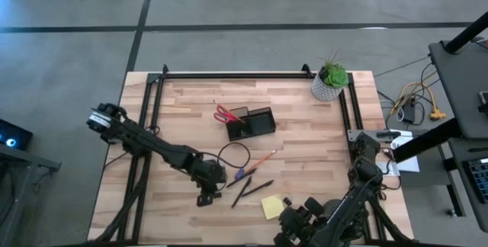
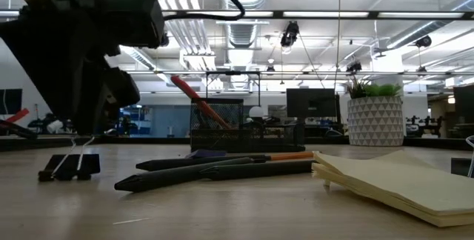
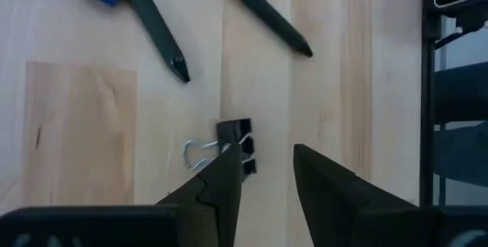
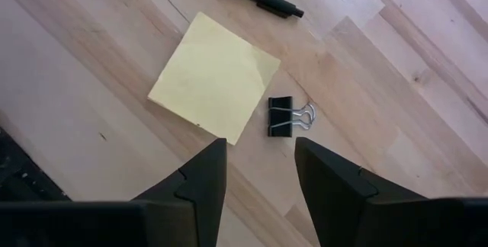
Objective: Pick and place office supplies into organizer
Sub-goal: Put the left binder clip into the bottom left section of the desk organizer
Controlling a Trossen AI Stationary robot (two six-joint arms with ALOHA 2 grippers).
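Now the left end effector (image 3: 263,174) was down by a small black binder clip (image 3: 238,145) on the worktop (image 1: 305,136), nearer the camera than the black organizer (image 1: 252,123). Its fingers were apart, one right at the clip, maybe touching it. The clip was not lifted yet. Next it would need to shift over the clip, then squeeze. The right end effector (image 4: 259,171) waited open above another clip (image 4: 282,115) just beside the yellow sticky-note pad (image 4: 215,75).
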